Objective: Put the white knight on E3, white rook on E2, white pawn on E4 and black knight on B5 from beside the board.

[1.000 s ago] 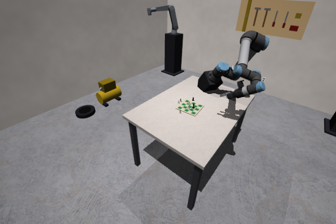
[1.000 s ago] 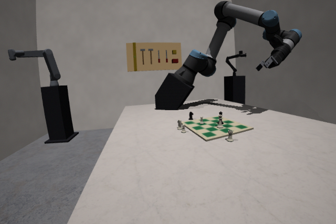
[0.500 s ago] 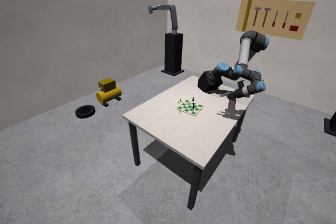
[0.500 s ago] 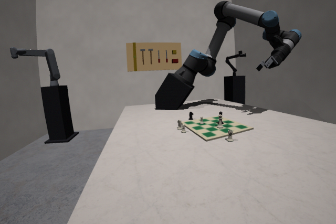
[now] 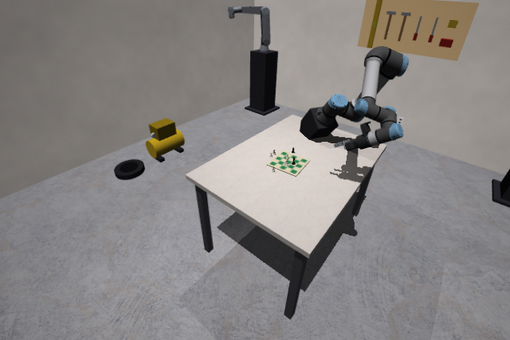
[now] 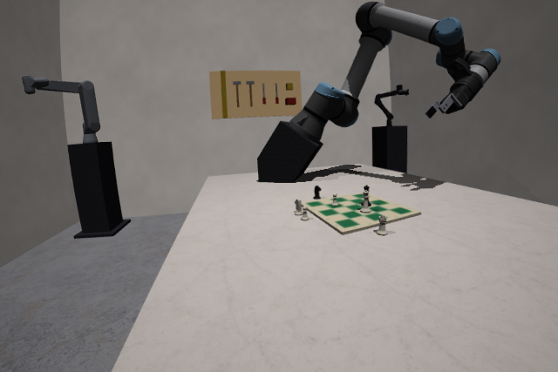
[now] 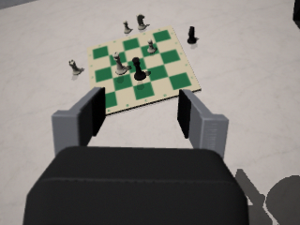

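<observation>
All four loose pieces are being found off the board (image 7: 174, 56), on the desk (image 6: 279, 305): black knight (image 7: 191, 35), white rook (image 7: 74, 67), white knight (image 7: 141, 21) and white pawn (image 7: 127, 27). No placement is being recorded as done (all four remaining). The gripper (image 7: 140, 113) is being held high, well apart from them, fingers spread wide, nothing carried.

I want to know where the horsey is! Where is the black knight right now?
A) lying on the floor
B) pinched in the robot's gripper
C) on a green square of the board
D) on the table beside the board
D: the black knight stands upright on the table just off the edge of the board, and the gripper is open and empty, well back from it.
</observation>
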`<state>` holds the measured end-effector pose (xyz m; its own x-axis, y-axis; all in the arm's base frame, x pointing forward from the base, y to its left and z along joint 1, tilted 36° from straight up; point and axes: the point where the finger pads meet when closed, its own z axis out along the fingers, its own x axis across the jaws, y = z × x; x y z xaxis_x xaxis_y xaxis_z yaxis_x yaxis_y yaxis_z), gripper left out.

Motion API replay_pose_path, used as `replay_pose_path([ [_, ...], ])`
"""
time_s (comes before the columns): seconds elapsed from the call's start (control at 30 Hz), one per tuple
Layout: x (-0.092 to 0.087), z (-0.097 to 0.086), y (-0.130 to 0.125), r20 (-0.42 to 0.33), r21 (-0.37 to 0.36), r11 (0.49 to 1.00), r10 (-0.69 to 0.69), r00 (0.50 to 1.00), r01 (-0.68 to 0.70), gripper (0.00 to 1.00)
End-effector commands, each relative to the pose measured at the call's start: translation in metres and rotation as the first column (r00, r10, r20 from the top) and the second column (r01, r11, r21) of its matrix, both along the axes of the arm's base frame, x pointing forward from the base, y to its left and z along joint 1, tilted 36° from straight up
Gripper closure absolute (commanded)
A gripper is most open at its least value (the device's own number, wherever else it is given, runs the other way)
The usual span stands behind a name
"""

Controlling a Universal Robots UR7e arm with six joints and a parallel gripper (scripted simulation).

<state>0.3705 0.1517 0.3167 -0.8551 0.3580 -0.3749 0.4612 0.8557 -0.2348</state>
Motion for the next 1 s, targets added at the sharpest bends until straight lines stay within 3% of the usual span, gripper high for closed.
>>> replay_pose_path([
  [0.0, 0.0001, 0.0006, -0.0001, 0.001, 0.0, 1.0, 0.0, 1.0, 0.0, 0.0],
  [0.97, -0.0024, 0.0064, -0.0037, 0.002, 0.002, 1.0, 0.002, 1.0, -0.002, 0.0],
])
